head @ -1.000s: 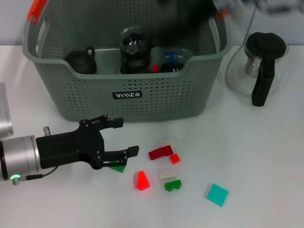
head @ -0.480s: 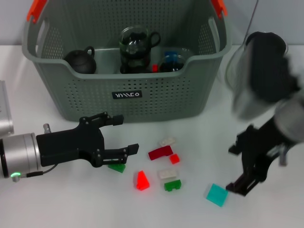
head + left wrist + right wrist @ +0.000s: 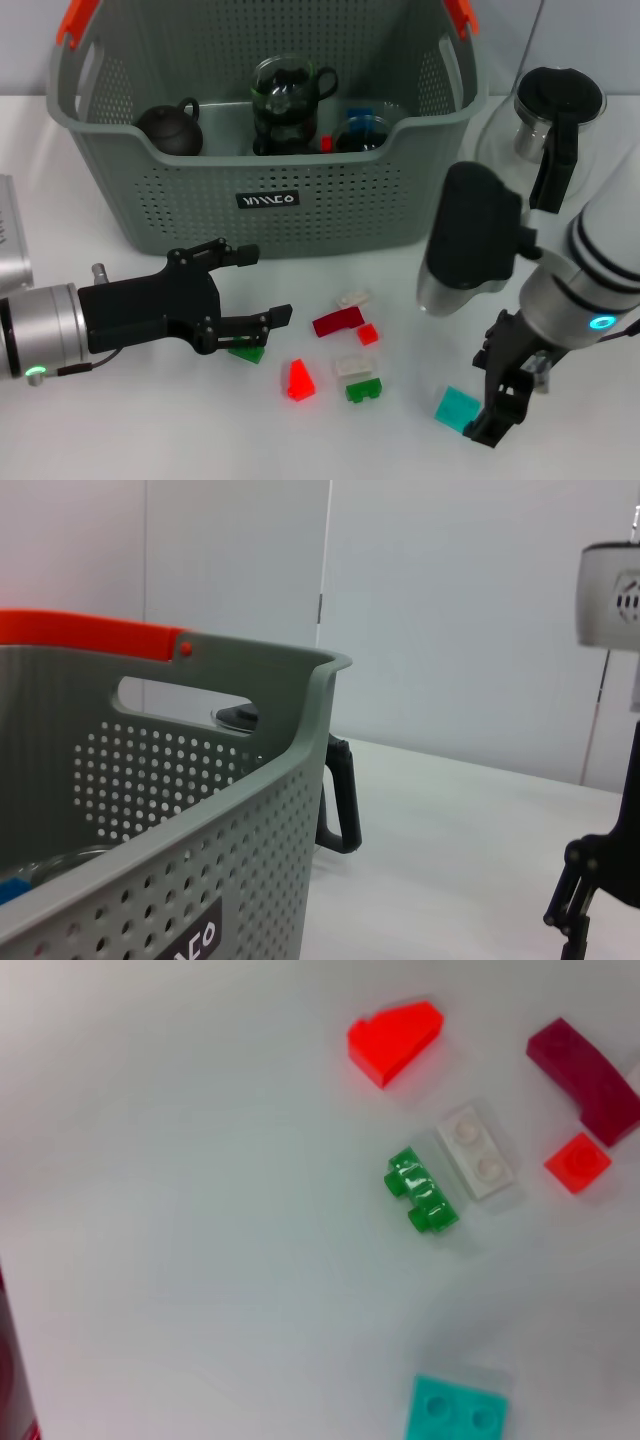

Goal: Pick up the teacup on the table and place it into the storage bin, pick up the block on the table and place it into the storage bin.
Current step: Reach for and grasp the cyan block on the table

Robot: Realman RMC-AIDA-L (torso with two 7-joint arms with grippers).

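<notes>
Two claws, left [image 3: 262,285] spread, right [image 3: 497,420] unclear, hover over the white table [image 3: 560,440] strewn with blocks.

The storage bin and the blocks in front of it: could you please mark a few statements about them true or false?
1. The storage bin holds a dark teapot. True.
2. The teal block lies inside the bin. False: it lies on the table, beside the right gripper.
3. The left gripper is open. True.
4. The glass pitcher stands in the bin. False: it stands outside, beside it.
5. The green block touches the teal block. False: they lie apart.
</notes>
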